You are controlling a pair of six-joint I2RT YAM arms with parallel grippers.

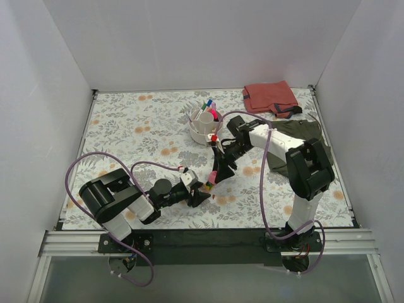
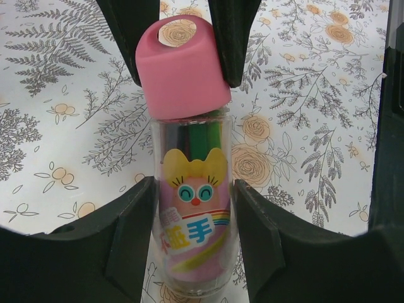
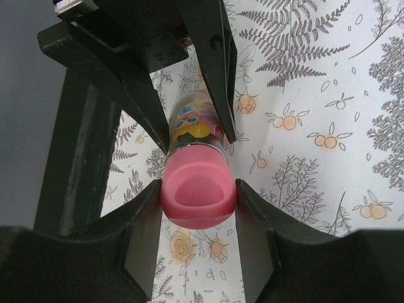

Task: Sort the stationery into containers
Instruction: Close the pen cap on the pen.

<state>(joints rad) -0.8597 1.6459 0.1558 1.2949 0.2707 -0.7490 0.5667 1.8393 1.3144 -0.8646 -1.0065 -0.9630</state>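
A clear patterned tube (image 2: pixel 194 214) with a cartoon face and a pink cap (image 2: pixel 183 69) is held between both grippers just above the floral table. My left gripper (image 2: pixel 194 246) is shut on the tube's body. My right gripper (image 3: pixel 197 214) is shut on the pink cap (image 3: pixel 197 192), facing the left one. In the top view the tube (image 1: pixel 208 184) sits between the left gripper (image 1: pixel 201 192) and the right gripper (image 1: pixel 218 173), at the table's middle front. The white bowl (image 1: pixel 196 129) stands behind them with several pens upright in it.
A folded red cloth (image 1: pixel 268 96) lies at the back right, and an olive-green cloth (image 1: pixel 297 142) lies under the right arm. White walls enclose the table on three sides. Purple cables loop over both arms.
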